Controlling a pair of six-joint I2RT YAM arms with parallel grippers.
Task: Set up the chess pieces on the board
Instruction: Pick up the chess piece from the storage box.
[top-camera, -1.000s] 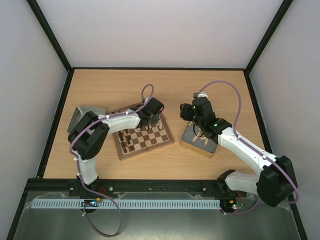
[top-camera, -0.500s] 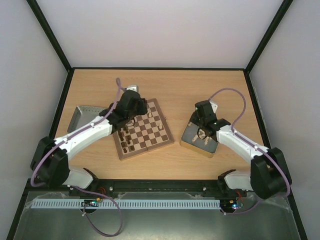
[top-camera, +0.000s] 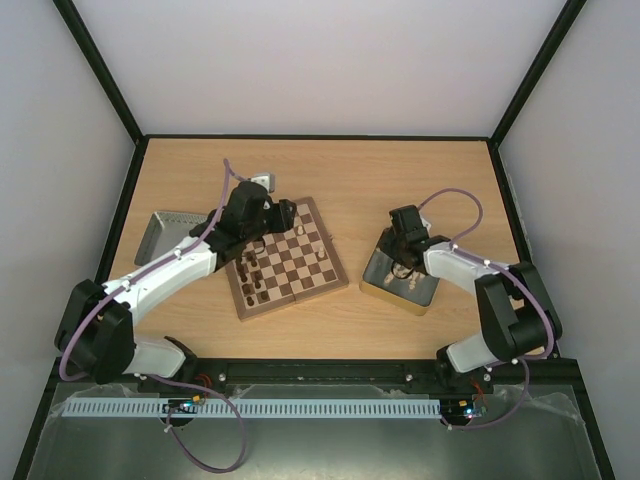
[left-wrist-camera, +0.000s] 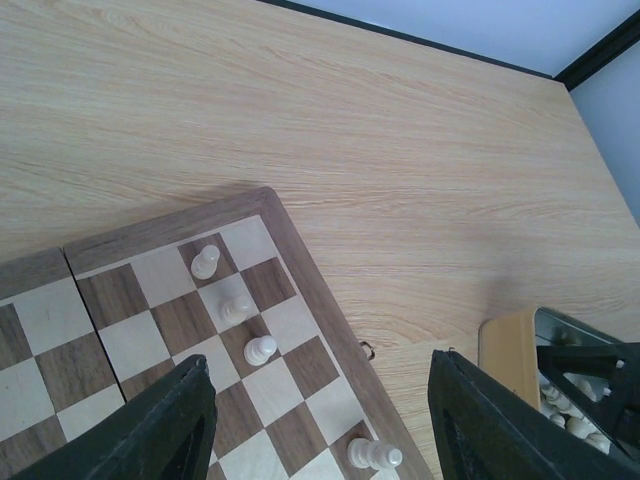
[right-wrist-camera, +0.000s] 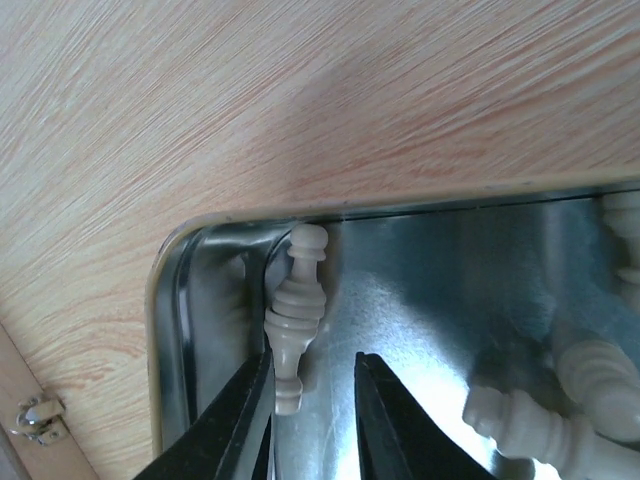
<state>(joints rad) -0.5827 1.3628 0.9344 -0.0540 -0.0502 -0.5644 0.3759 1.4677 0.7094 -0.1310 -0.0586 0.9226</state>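
The chessboard (top-camera: 290, 265) lies left of centre, with dark pieces (top-camera: 250, 278) on its left side and cream pawns (top-camera: 322, 255) along its right edge. My left gripper (top-camera: 283, 217) hangs open and empty over the board's far corner. In the left wrist view it (left-wrist-camera: 322, 362) is above the board (left-wrist-camera: 160, 330) and cream pawns (left-wrist-camera: 260, 350). My right gripper (top-camera: 402, 262) is down in the right tin (top-camera: 378, 288). In the right wrist view it (right-wrist-camera: 315, 360) is open around the base of a cream piece (right-wrist-camera: 292, 320) lying in the tin's corner.
A second metal tin (top-camera: 160, 235) sits left of the board. Several more cream pieces (right-wrist-camera: 560, 420) lie loose in the right tin (right-wrist-camera: 180, 330). The right tin also shows at the left wrist view's edge (left-wrist-camera: 510, 345). Pale walls border the table.
My left gripper swung from the board's right side to its far corner. My right gripper came down into the right tin.
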